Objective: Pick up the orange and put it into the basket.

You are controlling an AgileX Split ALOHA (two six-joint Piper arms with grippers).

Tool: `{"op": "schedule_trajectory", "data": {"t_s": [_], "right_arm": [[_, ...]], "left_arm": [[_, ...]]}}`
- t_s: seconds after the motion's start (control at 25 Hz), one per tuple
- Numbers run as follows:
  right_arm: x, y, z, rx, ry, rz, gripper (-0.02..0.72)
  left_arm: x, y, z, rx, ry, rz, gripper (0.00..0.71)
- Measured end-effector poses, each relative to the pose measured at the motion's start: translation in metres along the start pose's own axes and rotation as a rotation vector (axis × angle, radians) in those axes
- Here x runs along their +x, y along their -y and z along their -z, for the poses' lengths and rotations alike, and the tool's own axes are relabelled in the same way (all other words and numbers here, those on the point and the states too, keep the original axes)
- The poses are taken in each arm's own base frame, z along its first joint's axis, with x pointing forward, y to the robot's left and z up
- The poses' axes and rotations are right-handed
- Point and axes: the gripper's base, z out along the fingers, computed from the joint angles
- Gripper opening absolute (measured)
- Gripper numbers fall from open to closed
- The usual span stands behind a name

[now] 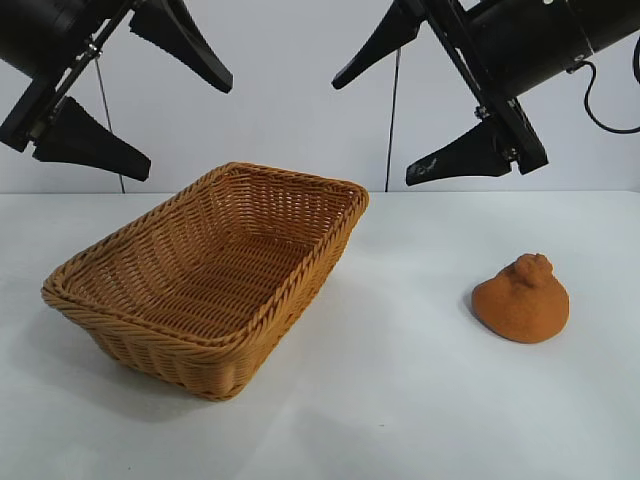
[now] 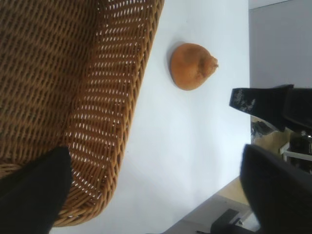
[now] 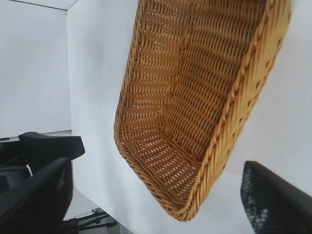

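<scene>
The orange (image 1: 521,300), a brownish-orange lump with a knobbly top, rests on the white table at the right, well apart from the basket (image 1: 290,172). The woven wicker basket stands left of centre with nothing inside. My left gripper (image 1: 190,128) hangs open high above the basket's left end, holding nothing. My right gripper (image 1: 372,133) also hangs open, high between the basket and the orange. The left wrist view shows the orange (image 2: 191,66) beyond the basket's rim (image 2: 141,83), far from my left gripper (image 2: 156,195). In the right wrist view the basket (image 3: 243,92) lies below my open right gripper (image 3: 158,195); the orange is out of that view.
The white table (image 1: 400,400) stretches bare between the basket and the orange and along the front. A pale wall with hanging cables (image 1: 392,120) closes the back. The table's edge (image 2: 229,192) shows in the left wrist view.
</scene>
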Motion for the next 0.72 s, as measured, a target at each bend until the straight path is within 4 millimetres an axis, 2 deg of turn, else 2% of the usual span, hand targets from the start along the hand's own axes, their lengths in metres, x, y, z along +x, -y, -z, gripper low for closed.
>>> {"op": "schedule_trajectory", "data": {"t_s": [0.72], "right_arm": [[0.0, -0.0001, 0.0, -0.001, 0.0, -0.012, 0.641]], "left_arm": [[0.0, 0.0, 0.0, 0.0, 0.0, 0.0, 0.665]]}}
